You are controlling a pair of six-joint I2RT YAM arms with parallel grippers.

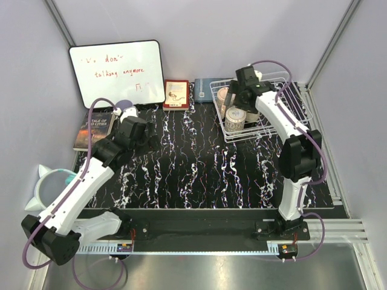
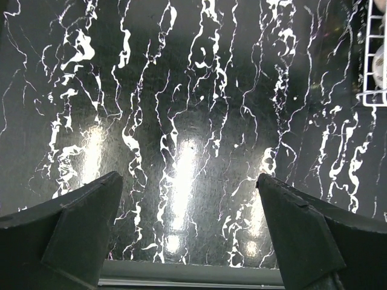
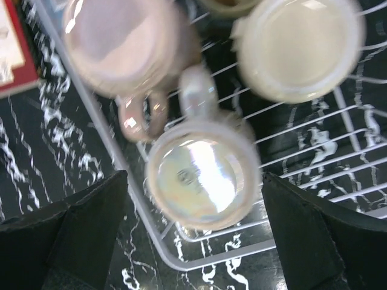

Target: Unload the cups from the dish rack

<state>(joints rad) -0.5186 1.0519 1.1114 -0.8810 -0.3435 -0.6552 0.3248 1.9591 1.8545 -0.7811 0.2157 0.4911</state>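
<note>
**A:** Where does the dish rack [image 1: 257, 139] stand?

**B:** It stands at the far right of the black marbled mat [image 1: 181, 163], to the right of the whiteboard [image 1: 115, 69] and the red book [image 1: 176, 93]. The cups are inside it.

**A:** Which cups are visible?

**B:** The right wrist view shows four, one only partly, a little blurred. A pearly cup [image 3: 202, 175] sits near a corner of the rack and appears mouth down. Its handle points toward a pinkish mug [image 3: 121, 45], and a cream cup [image 3: 299, 45] sits beside them.

**A:** And the right gripper [image 3: 195, 177]?

**B:** It hangs over the rack with its fingers spread wide, one on each side of the pearly cup. It grasps nothing. Whether a finger touches the cup, one cannot tell.

**A:** And the left gripper [image 2: 188, 176]?

**B:** It is at the far left, over bare mat. Its fingers are also wide apart, with nothing between them.
</note>
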